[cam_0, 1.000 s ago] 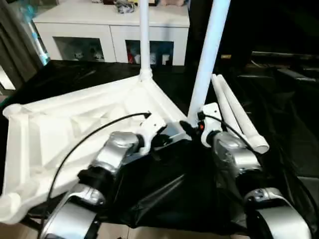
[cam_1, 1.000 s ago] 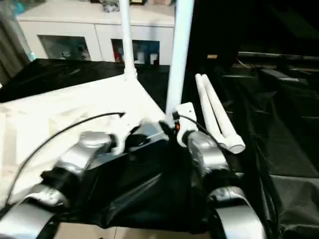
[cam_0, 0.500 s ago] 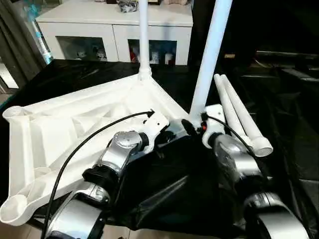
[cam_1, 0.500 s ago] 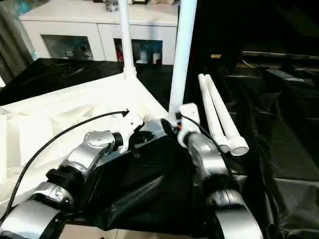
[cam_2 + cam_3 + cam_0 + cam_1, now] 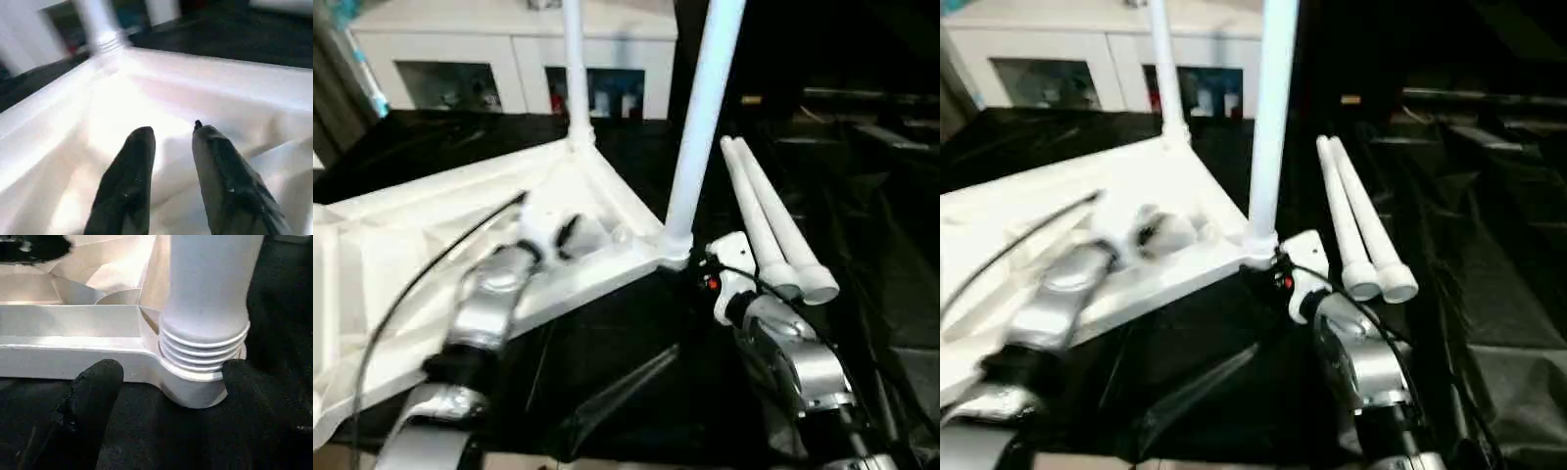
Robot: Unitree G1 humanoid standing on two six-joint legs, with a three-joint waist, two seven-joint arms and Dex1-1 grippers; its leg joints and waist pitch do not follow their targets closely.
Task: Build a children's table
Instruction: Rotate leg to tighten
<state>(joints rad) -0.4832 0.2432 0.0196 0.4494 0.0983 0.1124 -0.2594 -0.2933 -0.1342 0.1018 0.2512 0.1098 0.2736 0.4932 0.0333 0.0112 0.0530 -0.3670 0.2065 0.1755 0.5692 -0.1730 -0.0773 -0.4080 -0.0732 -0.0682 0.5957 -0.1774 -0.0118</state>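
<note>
Children's table (image 5: pixel 431 245) lies upside down on black sheeting (image 5: pixel 636 392), two legs (image 5: pixel 700 117) standing in its corner sockets — two spare legs (image 5: pixel 773 230) lie just beside it. Right gripper (image 5: pixel 164 382) spread wide astride the near socket, not touching; left gripper (image 5: pixel 171 147) parted, empty, over the underside.

The two upright legs (image 5: pixel 703 117) run past the top edge; the left gripper (image 5: pixel 570 233) is motion-blurred.
</note>
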